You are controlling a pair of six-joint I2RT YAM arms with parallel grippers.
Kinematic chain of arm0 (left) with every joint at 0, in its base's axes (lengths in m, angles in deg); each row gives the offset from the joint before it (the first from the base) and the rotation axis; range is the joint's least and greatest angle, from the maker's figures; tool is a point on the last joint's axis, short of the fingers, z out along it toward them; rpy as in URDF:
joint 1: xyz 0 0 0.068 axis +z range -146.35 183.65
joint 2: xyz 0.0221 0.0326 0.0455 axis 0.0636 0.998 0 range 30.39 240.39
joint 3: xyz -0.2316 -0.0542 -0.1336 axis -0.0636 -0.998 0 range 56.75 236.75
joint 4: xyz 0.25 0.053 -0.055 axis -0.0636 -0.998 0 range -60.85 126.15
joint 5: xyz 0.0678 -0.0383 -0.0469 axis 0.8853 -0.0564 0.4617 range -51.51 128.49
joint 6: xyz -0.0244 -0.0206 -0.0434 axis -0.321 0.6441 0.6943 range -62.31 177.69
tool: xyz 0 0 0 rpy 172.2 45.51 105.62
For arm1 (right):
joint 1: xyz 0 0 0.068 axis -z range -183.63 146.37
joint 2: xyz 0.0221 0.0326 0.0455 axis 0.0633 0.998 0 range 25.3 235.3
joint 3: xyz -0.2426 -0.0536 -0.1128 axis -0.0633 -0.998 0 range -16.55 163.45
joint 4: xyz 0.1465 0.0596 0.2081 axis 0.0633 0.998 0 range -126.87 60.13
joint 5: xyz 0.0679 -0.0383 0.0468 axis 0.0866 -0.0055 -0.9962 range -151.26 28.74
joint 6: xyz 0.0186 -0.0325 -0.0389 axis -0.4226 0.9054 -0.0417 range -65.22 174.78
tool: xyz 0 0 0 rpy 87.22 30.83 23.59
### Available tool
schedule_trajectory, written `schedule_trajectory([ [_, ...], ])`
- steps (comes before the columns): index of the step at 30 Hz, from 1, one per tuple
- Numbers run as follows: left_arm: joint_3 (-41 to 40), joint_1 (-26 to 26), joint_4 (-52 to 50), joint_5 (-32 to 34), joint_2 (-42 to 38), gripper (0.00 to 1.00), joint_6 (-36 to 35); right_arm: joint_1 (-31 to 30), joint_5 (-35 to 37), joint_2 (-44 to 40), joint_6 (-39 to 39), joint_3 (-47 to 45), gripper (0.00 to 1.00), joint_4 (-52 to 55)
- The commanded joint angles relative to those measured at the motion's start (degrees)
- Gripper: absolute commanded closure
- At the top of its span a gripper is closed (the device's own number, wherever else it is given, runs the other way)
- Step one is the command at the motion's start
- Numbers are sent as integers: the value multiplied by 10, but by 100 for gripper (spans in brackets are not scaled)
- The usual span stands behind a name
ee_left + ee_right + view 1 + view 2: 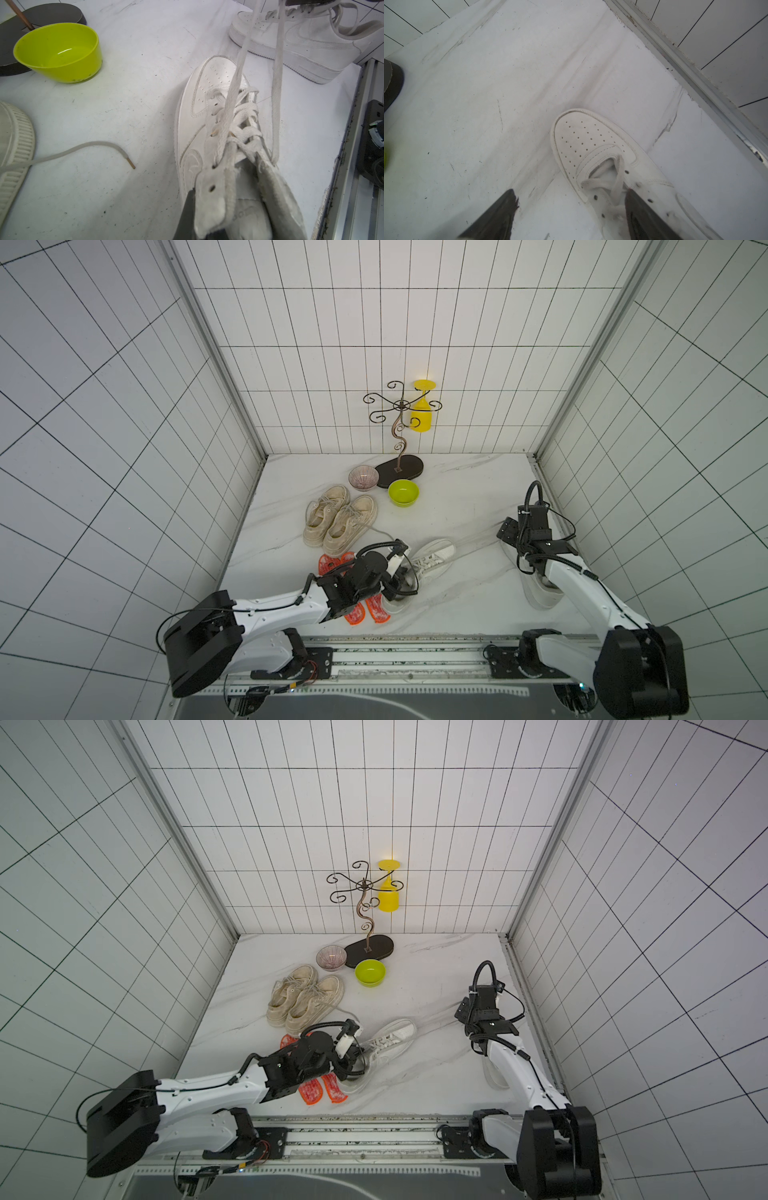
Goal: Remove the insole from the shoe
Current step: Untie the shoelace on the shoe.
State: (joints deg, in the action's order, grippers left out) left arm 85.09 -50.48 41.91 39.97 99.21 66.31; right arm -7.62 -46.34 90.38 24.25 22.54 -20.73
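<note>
Left tool [400, 580] pinches white shoe [434, 558], arm outstretched.

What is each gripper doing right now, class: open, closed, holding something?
Left gripper: closed on the lace flap of the white shoe.
Right gripper: open, holding nothing, above the other white shoe.

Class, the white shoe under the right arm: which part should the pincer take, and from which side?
Probably the eyelet flap beside the laces of the white shoe, from above, the right pincer straddling that flap. The shoe stands on its sole, mouth facing up, and the pincer hangs open above it.
</note>
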Motion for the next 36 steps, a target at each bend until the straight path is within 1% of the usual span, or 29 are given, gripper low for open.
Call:
schedule_trajectory([
  [1, -11, 42, 68, -26, -39, 100, 37, 15, 31, -15, -10, 31, 16, 13],
  [4, -26, 70, 82, -29, -58, 100, 55, 26, 29, -28, -12, 31, 16, 13],
  [7, -21, 71, 77, -24, -56, 100, 56, 26, 28, -32, -12, 33, 15, 13],
  [11, -5, 71, 74, -33, -33, 100, 64, 26, 18, -29, -11, 36, 15, 13],
  [13, 5, 72, 77, -37, -19, 100, 74, 26, -8, -33, -7, 38, 15, 13],
  [15, 18, 71, 85, -48, 0, 100, 79, 20, -65, -49, 4, 25, 17, -11],
  [17, 41, 66, 79, -38, 24, 100, 99, -4, -120, -64, 20, 18, 18, -35],
  [21, 99, 47, 63, 3, 80, 100, 138, -102, -132, -64, 47, 32, 19, -21],
  [23, 134, 37, 49, 33, 119, 100, 159, -149, -147, -70, 43, 19, 19, -29],
  [26, 187, 32, 24, 50, 181, 100, 195, -206, -167, -76, 23, -12, 20, -59],
  [30, 247, 25, -8, 66, 245, 99, 220, -252, -200, -68, -2, -42, 22, -116],
  [33, 280, 21, -26, 69, 275, 93, 238, -269, -203, -55, -4, -43, 22, -136],
  [34, 288, 20, -28, 64, 281, 89, 240, -272, -199, -47, -2, -40, 22, -136],
  [35, 293, 18, -28, 57, 285, 83, 240, -274, -193, -39, -5, -37, 23, -131],
  [36, 295, 16, -28, 54, 286, 80, 240, -274, -191, -33, -6, -36, 23, -131],
])
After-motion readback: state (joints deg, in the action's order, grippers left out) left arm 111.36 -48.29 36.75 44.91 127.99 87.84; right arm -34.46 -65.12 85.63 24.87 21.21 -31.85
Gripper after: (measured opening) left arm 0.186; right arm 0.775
